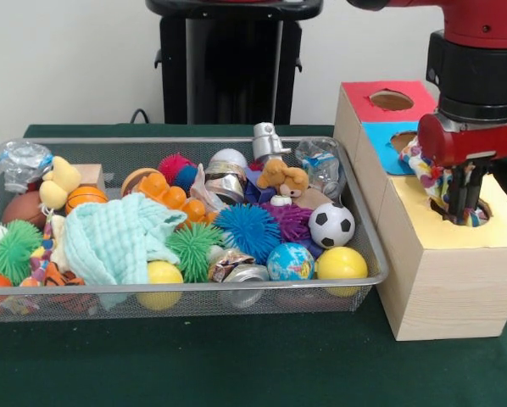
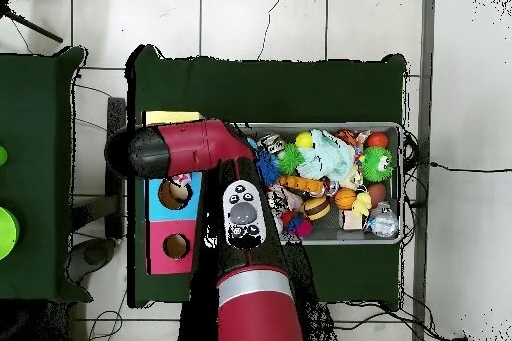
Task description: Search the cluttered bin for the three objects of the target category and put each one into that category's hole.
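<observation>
My gripper [image 1: 462, 202] hangs over the yellow end of the wooden sorting box [image 1: 444, 271], right at the yellow hole [image 1: 484, 212], which it mostly hides. It is shut on a white cloth with multi-coloured dots that hangs beside the black fingers [image 1: 457, 188] and reaches down to the hole's rim. A knotted rope piece [image 1: 46, 259] lies at the left end of the wire bin [image 1: 186, 298]. In the overhead view the arm [image 2: 205, 149] covers the gripper and the yellow hole.
The box also has a red top with a hole [image 1: 391, 100] and a blue top with a hole [image 1: 403, 140]. The bin holds several balls, spiky toys, a teal cloth [image 1: 118, 237], cans and a plush dog [image 1: 283, 178]. Green cloth covers the table [image 1: 236, 365].
</observation>
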Robot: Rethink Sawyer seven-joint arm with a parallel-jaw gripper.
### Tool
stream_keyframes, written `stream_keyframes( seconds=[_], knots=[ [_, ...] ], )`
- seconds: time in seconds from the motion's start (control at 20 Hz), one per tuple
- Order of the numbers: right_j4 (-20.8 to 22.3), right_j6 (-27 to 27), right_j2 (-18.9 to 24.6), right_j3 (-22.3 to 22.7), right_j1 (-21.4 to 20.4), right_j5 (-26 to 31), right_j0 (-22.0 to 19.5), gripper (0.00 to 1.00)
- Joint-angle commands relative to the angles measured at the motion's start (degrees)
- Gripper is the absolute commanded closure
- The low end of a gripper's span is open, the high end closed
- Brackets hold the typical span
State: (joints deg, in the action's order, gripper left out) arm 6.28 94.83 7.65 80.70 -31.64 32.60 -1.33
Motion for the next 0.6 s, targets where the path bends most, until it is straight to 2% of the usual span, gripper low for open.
stream_keyframes(
  seconds=[0.05,0.3,0.6],
  knots=[
    [0.77,3.56,3.10,-1.64,8.72,-0.84,-2.19,1.00],
    [1.16,6.00,4.50,-2.90,15.94,-12.37,-2.69,1.00],
    [-0.05,7.23,5.46,-5.84,22.37,-18.96,-2.78,1.00]
  ],
)
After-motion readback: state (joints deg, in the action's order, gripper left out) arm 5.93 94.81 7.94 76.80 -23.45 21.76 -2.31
